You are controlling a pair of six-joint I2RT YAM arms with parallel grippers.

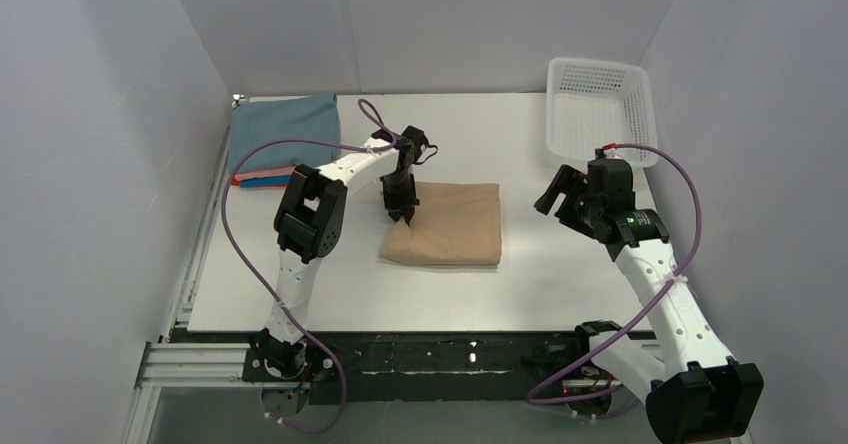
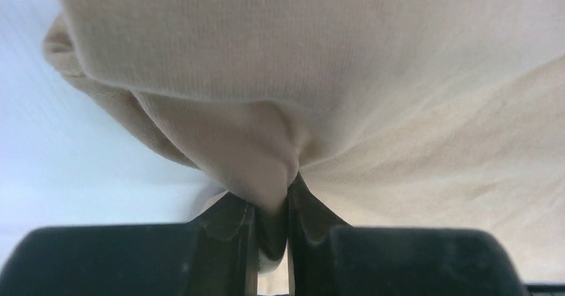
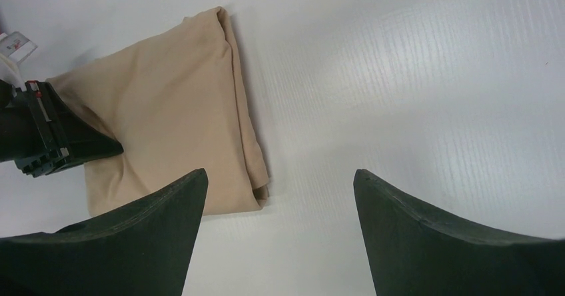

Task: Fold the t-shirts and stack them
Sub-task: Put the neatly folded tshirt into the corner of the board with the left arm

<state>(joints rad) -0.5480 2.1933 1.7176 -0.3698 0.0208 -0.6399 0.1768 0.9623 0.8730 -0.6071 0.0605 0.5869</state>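
White tabletop (image 1: pixel 520 294) is carrying a folded tan shirt (image 1: pixel 455 226) near its middle; the left gripper (image 2: pixel 286 196) is pinching the shirt's left edge, while the right gripper (image 3: pixel 280 171) is hovering spread wide beside it.

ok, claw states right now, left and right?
left claw: shut on the tan t-shirt
right claw: open, holding nothing

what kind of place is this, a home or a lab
Probably a robot lab test cell: a white table boxed in by blank white panels, two arms bolted to a metal frame, a tan t-shirt and plastic basket as props.
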